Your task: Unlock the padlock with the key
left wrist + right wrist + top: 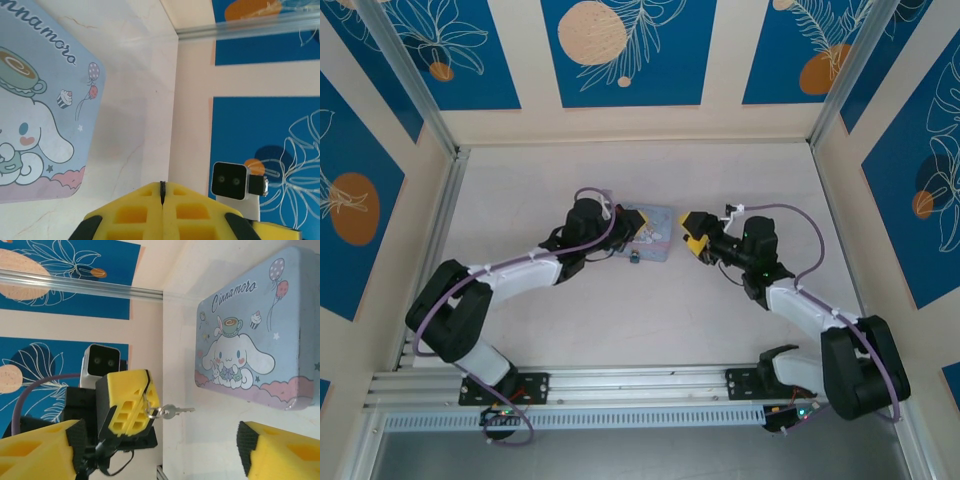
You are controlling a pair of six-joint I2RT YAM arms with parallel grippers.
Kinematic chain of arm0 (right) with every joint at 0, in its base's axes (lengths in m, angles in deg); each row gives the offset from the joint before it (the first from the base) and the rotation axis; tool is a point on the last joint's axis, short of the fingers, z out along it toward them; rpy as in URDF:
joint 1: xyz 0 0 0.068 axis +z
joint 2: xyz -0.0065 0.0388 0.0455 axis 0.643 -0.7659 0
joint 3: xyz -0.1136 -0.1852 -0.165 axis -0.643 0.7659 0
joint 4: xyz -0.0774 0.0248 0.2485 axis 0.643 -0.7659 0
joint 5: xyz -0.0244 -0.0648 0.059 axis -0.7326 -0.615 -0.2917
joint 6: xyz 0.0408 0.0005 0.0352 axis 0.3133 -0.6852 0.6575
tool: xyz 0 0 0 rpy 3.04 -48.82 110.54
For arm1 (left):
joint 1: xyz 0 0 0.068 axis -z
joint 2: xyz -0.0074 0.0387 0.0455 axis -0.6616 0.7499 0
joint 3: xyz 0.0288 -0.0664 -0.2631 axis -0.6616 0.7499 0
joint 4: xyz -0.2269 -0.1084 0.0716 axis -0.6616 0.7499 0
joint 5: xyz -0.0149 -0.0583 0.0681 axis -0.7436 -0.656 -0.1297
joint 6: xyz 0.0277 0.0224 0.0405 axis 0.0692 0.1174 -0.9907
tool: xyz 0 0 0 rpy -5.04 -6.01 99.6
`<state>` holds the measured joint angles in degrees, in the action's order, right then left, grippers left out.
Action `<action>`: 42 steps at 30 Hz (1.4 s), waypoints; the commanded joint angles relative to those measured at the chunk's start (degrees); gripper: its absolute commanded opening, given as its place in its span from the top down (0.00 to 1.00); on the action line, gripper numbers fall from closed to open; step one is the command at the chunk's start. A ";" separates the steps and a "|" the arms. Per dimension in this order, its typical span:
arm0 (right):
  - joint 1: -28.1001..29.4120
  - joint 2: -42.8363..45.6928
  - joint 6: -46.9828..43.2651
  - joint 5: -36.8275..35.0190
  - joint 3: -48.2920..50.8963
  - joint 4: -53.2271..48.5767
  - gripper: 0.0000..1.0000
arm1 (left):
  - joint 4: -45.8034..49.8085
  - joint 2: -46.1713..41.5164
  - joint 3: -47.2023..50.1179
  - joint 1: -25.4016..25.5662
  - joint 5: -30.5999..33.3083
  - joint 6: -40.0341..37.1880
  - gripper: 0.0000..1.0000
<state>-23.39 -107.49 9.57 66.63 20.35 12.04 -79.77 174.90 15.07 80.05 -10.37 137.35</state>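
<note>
Although the key is already gripped, the task is at an early stage, because the padlock is untouched. The counter (740, 180) carries a pale blue tin (655, 232). My left end effector (148, 399) is closed on the key (176, 411) at its ring end. My right end effector (160, 445) is spread wide and holds nothing. The padlock (634, 258) lies on the counter just beside the tin's near edge. Remaining steps: steady the padlock, insert the key, turn it. The right wrist view shows the key's full length, the left wrist view a thin dark edge between closed fingers, and the top view the padlock.
</note>
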 commanded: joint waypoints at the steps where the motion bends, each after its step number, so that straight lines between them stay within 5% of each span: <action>1: 1.46 -3.15 2.05 -2.80 -3.85 6.67 0.29 | -2.29 -2.34 0.85 1.72 6.79 3.92 1.00; 9: 5.14 -11.19 3.36 -2.65 -9.35 11.90 0.48 | -4.60 -2.57 1.63 3.75 11.89 5.83 1.00; 42: 10.27 -18.82 7.39 -3.42 -6.75 21.18 0.66 | -7.93 -1.67 1.99 5.32 19.65 7.05 1.00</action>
<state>-13.62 -125.30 16.85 64.51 12.74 31.18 -85.61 173.79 16.73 84.73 7.68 143.43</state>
